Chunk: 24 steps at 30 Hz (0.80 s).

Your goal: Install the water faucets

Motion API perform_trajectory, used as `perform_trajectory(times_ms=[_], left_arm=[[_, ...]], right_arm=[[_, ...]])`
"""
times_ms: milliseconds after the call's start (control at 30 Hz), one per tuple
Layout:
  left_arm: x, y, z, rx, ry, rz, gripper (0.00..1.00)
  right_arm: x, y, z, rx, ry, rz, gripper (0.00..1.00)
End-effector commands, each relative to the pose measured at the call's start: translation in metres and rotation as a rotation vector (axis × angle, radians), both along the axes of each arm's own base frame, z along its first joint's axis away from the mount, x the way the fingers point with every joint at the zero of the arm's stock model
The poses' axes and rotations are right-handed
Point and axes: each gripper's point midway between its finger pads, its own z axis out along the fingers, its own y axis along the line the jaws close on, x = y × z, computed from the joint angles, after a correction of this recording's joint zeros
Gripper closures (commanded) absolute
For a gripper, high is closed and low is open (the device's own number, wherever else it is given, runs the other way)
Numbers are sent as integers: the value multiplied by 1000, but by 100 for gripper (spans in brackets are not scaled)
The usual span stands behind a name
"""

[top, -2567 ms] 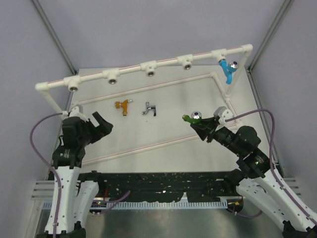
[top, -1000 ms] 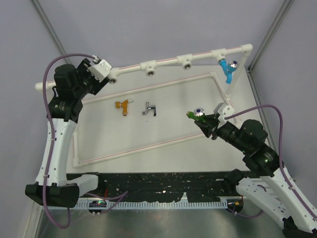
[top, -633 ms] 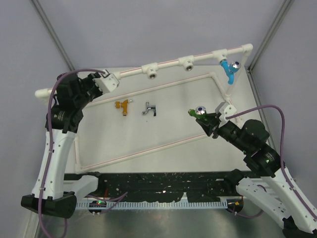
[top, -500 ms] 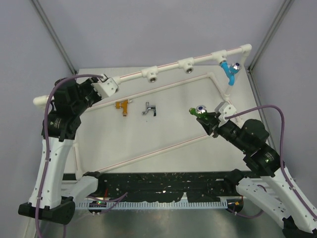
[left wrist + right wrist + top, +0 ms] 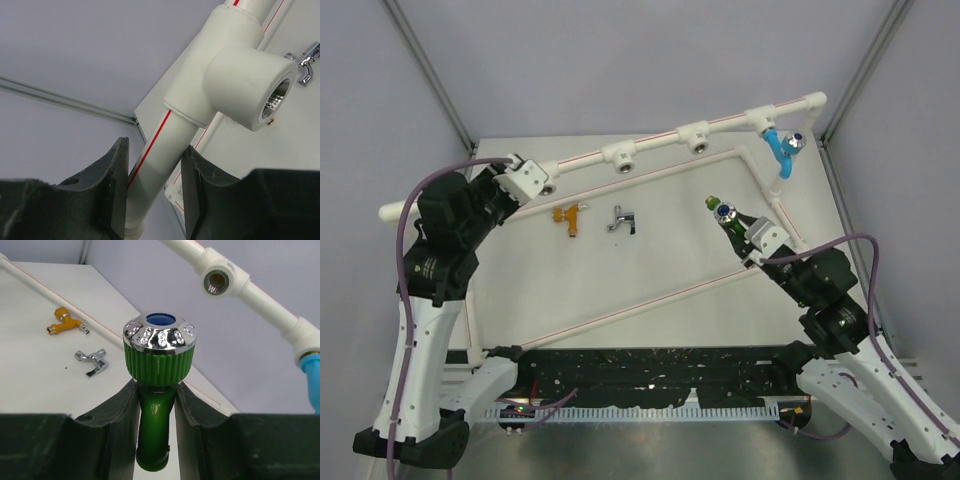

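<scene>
The green faucet (image 5: 723,211) (image 5: 159,357) is up off the table (image 5: 660,255), its stem pinched between the closed fingers of the right gripper (image 5: 736,226) (image 5: 156,407). Its chrome-capped knob stands clear above the fingertips. From overhead its long axis slants away from the gripper, up and to the left. I cannot tell which way its threaded end faces.

The nearest free socket (image 5: 699,146) (image 5: 217,282) lies beyond the faucet on the top rail of the white pipe frame (image 5: 660,142) (image 5: 160,145), and in the wrist view it sits above and to the right of the knob. Just along the rail to its right, the blue faucet (image 5: 782,148) is already fitted. The right arm is far nearer this socket than the left. The gap between knob and rail looks open, with nothing in it.

The left gripper (image 5: 525,180) (image 5: 155,187) is closed around the same rail near its left end, just beside another tee with an open socket. This is probably to steady the frame.

The orange-gold faucet (image 5: 569,213) and silver faucet (image 5: 622,218) lie loose on the table, side by side but apart. They are between the two arms and below the rail.
</scene>
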Motion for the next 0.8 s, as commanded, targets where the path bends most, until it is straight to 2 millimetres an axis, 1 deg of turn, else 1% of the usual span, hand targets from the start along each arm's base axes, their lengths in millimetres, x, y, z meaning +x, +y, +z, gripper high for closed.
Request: perform_trajectory(times_ms=[0,100,200,233,267,300,367,400,500,533,567,667,700,767], left_arm=[[-5,-3,-1,-296,26,104,76],[7,-5,-8,-310,40,111,76],[16,-10,-10,-326,43,101,76],[19,-13,-11,-337,54,93,76],[20,-16,-10,-354,58,84,78],[21,-20,-9,-368,64,64,81],[25,-30,-10,-395,84,25,83],[28,-34,-11,-414,97,17,83],[33,-46,-10,-447,127,-9,85],[35,-49,-10,-454,135,-14,85],[37,-53,-11,-464,149,-20,86],[40,-63,-14,-477,180,-32,86],[40,-65,-15,-480,186,-33,86],[41,-69,-16,-487,193,-40,86]], right_arm=[[10,-4,57,-31,-299,-52,95],[17,2,64,-81,-378,-54,95],[28,4,70,-146,-470,-86,95],[30,4,70,-162,-487,-97,95],[35,3,73,-198,-527,-127,95],[37,3,71,-217,-540,-139,95],[44,-1,70,-279,-597,-189,95],[46,-4,74,-292,-622,-217,95],[49,-11,77,-298,-616,-261,95],[49,-12,74,-308,-603,-260,95],[48,-14,78,-304,-605,-268,95],[50,-17,72,-335,-612,-284,95],[54,-24,70,-358,-606,-331,95],[58,-32,67,-392,-621,-376,95]])
